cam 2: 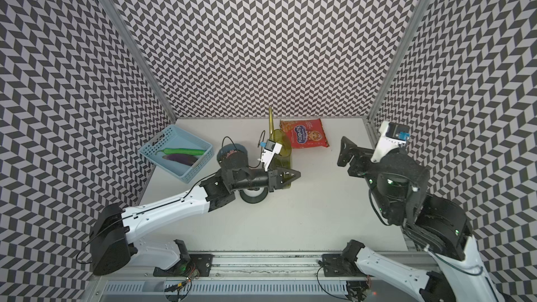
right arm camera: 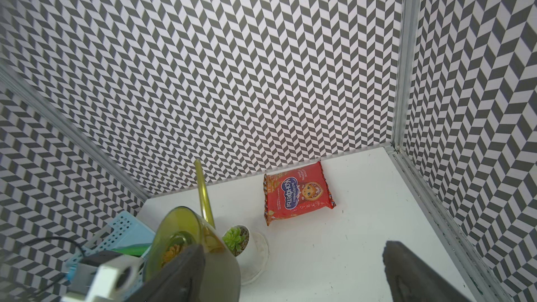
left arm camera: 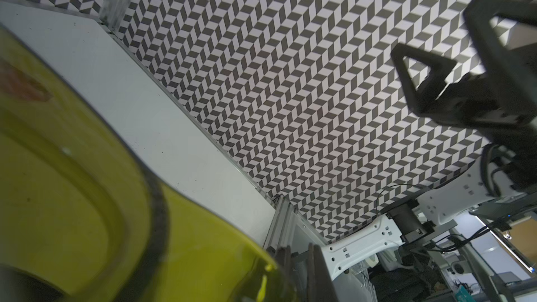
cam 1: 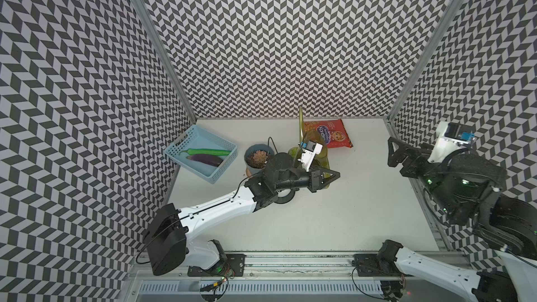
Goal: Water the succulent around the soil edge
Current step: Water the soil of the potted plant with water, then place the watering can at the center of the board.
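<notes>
The left gripper (cam 1: 331, 176) is seen clamped shut on the translucent yellow-green watering can (cam 2: 286, 152), which is held up off the desk (cam 1: 319, 222) near its middle. The can's long spout (cam 1: 300, 123) is pointed up toward the far wall. Just left of the can, a pinkish succulent (cam 1: 259, 156) is seen in a blue-grey pot (cam 1: 250, 168), partly covered by the left arm. A green succulent (right arm camera: 234, 239) in a white pot (right arm camera: 255, 257) stands just beside the can.

The right gripper (cam 1: 392, 152) is held high at the right side, well apart from the can, with its jaws spread wide and nothing between them.

At far left, a blue basket (cam 1: 186, 140) holds a green pepper (cam 1: 207, 151) and an eggplant (cam 1: 203, 158). A red candy packet (cam 1: 331, 136) lies flat by the far wall. A white pot on a dark saucer stands under the left arm.
</notes>
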Tool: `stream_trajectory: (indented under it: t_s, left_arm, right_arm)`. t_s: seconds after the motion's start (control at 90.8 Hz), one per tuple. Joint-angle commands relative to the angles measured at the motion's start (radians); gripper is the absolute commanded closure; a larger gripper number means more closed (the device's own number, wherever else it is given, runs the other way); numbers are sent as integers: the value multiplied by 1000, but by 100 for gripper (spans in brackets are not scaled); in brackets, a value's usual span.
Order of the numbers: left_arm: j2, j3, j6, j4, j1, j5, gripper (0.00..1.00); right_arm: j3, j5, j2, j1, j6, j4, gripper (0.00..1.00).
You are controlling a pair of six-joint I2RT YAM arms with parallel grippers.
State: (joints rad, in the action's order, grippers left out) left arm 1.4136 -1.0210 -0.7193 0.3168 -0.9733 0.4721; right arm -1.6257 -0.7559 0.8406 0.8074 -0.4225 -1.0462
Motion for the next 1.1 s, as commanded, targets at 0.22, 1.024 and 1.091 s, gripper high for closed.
stream_trajectory:
  t_s: [0.22,1.024,1.091]
  left_arm:
    - [196,-77,302,61,-76,-95,100]
    - [439,129,294,662,-136,189,92]
    - [447,145,290,679,-137,195,89]
  right_arm:
    - [-30,26,-26,-1,35,32,0]
    - [20,36,-50,-1,1,25,0]
    - [25,37,-51,-1,0,27,0]
